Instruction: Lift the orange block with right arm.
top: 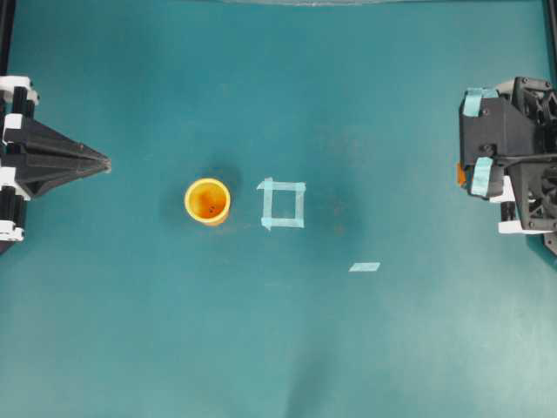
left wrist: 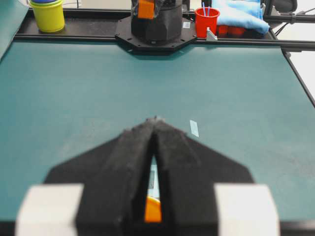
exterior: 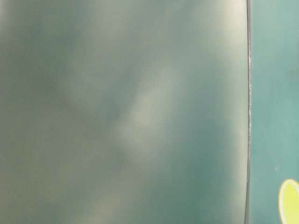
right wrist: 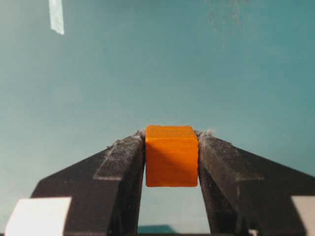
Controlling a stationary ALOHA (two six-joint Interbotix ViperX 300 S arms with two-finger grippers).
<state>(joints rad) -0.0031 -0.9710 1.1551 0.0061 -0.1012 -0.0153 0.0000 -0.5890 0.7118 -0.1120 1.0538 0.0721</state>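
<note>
Nearest to my right wrist camera, the orange block (right wrist: 172, 155) sits squeezed between the fingers of the right gripper (right wrist: 172, 162), above the table (right wrist: 147, 64). I judge the lift is done; next I carry the block across. The left gripper (left wrist: 155, 123) is pressed together, empty.

The orange block (right wrist: 172, 155), a small plain cube, sits level, pinched between the right hand's (right wrist: 172, 147) fingers above the surface (right wrist: 147, 73).
</note>
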